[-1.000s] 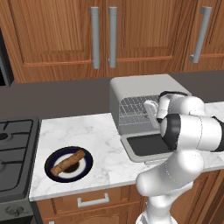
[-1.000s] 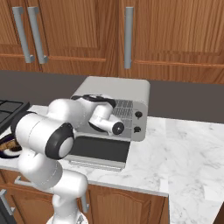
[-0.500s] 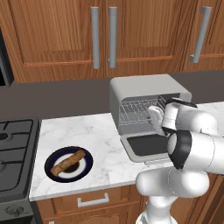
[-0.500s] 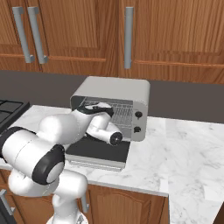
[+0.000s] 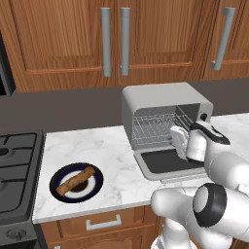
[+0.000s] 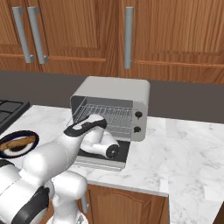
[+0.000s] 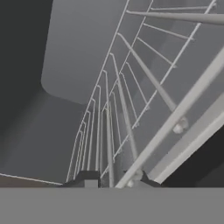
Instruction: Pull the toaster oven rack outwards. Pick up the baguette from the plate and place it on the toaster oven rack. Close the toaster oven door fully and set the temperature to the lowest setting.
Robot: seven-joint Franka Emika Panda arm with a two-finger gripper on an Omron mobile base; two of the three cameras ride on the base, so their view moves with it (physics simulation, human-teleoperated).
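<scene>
Countertop, left base view: toaster oven (image 5: 165,104) standing with its toaster oven door (image 5: 168,163) dropped flat onto the marble; toaster oven rack (image 5: 155,127) seated inside the cavity, its front edge at the mouth; gripper (image 5: 176,141) at that front edge, over the lowered door. Plate (image 5: 76,181) well apart to the left, near the stove (image 5: 14,175), with the baguette (image 5: 75,179) lying diagonally across it, untouched. Right base view: same toaster oven (image 6: 114,105), rack (image 6: 109,114) visible through the open front, two knobs (image 6: 138,122) stacked on the right panel; gripper (image 6: 92,126) reaching in low at the rack's front; plate (image 6: 16,142) and baguette (image 6: 16,142) at the left edge. Hand view: rack wires (image 7: 124,109) running away from the lens, both finger tips (image 7: 87,179) apart at the nearest wire, jaws open and not yet closed on the rack's front bar as far as can be judged. Step in hand: first of the task, drawing the rack outwards. Next move calls for closing the jaws on the front bar, then a straight, level pull toward the robot along the rack's runners, grip kept firm, stopping once the rack overhangs the door.
</scene>
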